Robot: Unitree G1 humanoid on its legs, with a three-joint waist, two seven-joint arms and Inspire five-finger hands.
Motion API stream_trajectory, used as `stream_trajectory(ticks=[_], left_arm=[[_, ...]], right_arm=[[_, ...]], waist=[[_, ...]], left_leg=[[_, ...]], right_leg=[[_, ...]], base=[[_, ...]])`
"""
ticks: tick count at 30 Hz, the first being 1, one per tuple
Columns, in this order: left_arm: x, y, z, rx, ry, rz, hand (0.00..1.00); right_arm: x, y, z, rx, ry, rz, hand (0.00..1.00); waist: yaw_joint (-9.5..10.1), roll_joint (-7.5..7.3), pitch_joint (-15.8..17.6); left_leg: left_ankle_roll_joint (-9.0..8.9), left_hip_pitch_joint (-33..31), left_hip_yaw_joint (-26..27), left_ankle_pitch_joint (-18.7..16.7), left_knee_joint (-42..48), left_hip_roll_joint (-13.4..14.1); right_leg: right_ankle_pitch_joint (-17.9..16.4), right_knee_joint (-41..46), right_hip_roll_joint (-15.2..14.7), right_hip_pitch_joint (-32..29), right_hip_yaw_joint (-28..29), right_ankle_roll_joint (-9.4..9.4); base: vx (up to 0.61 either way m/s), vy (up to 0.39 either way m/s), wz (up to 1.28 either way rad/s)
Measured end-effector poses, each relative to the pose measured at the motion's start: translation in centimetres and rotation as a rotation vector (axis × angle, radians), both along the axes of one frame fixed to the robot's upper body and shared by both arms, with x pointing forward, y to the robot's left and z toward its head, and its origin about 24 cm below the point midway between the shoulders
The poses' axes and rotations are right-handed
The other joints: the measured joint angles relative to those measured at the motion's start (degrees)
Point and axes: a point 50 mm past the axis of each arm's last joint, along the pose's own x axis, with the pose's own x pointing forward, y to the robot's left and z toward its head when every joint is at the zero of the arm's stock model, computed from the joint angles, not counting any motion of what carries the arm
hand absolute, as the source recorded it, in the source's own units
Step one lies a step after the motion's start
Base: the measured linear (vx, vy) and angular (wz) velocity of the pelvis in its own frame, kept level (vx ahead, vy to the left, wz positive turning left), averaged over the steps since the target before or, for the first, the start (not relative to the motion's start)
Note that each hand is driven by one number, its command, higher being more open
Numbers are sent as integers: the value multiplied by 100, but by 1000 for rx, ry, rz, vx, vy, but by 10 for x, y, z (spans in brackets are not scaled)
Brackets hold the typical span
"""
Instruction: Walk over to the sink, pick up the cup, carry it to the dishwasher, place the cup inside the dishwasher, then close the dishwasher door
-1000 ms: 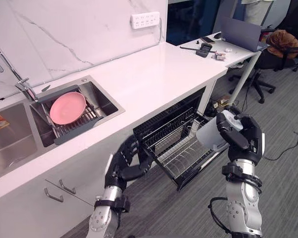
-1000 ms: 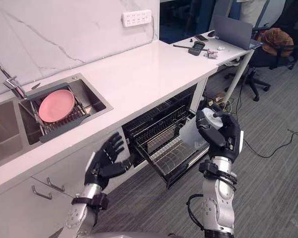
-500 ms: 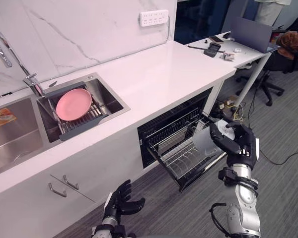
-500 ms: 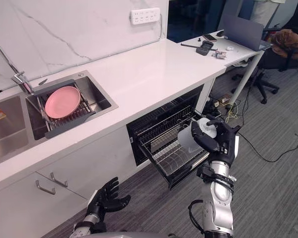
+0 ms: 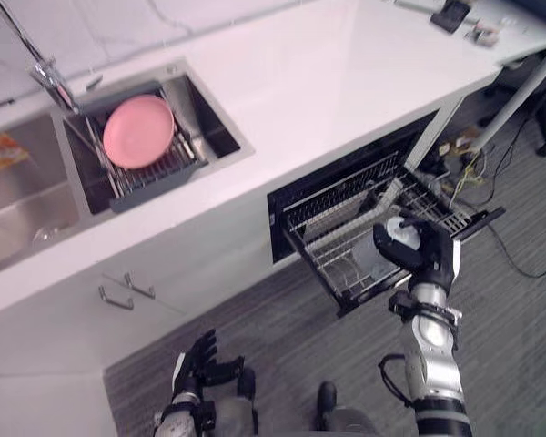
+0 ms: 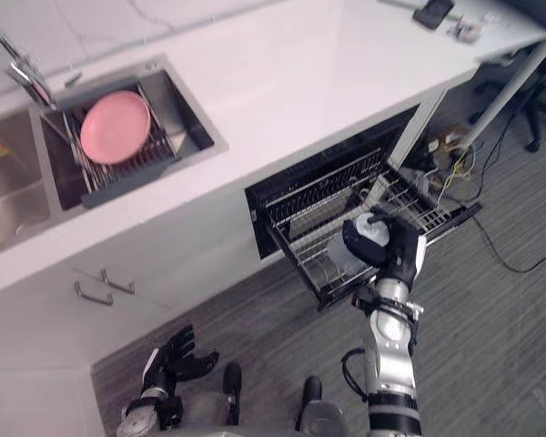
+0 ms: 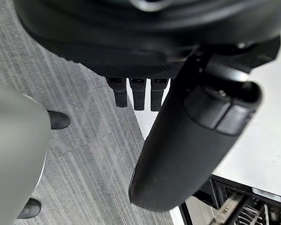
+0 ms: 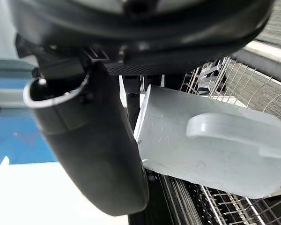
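Nearest, low by the floor (image 5: pixel 291 350), the left robot hand (image 5: pixel 198 357) is seen w/ fingers straight and spread, nothing held. Cf. 1 s ago, it has been dropped away from the cabinet front (image 5: pixel 218 264), i.e. taken out of the work. The whole view has also been tilted down since then, so the shift of sink etc. is put down to the camera, not the things.

Further out, the right robot hand (image 5: pixel 420 253) is curled round the cup (image 8: pixel 201 154), w/ the handle (image 8: pixel 234 129) turned away from the palm. The cup is thus gripped, not yet let go. Cf. 1 s ago, when it was carried high by the outer edge of the dishwasher rack (image 5: pixel 332 238), it has been brought down and inward, and is now held close above the rack wires. Contact w/ the wires cannot be told.

For the task: fetch + carry are judged done, and placing is in hand. Set-down, release and shutting of the dishwasher (image 5: pixel 346 173) are left.

Beyond, the white surface (image 5: pixel 346 82) is seen over the dishwasher. Further left, a pink plate (image 5: pixel 138 132) is held on a drain rack (image 5: pixel 155 187) in the sink (image 5: pixel 214 132), w/ the tap (image 5: pixel 44 68) behind.
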Motion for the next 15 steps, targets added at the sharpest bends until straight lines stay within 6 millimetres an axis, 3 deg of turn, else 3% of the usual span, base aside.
stream_trajectory(ticks=[2,7,15], left_arm=[[10,-1,9,1,-58,-2,90],[22,-9,19,-32,-125,33,90],[30,-14,23,-35,-153,44,90]], right_arm=[[5,4,16,-14,-62,9,30],[20,12,48,-45,-174,22,30],[26,7,62,-95,-205,-58,30]], waist=[[76,17,121],[270,100,346],[325,128,488]], left_leg=[[-19,-545,-99,-105,460,-1],[-71,-1145,-140,-261,1019,48],[-57,-1368,-148,-310,1216,59]], right_leg=[[-260,669,-74,-596,-48,-30],[-550,1419,-131,-1258,-68,-109],[-643,1664,-165,-1455,-96,-118]], base=[[-141,-24,20],[-102,-34,7],[-14,-3,3]])
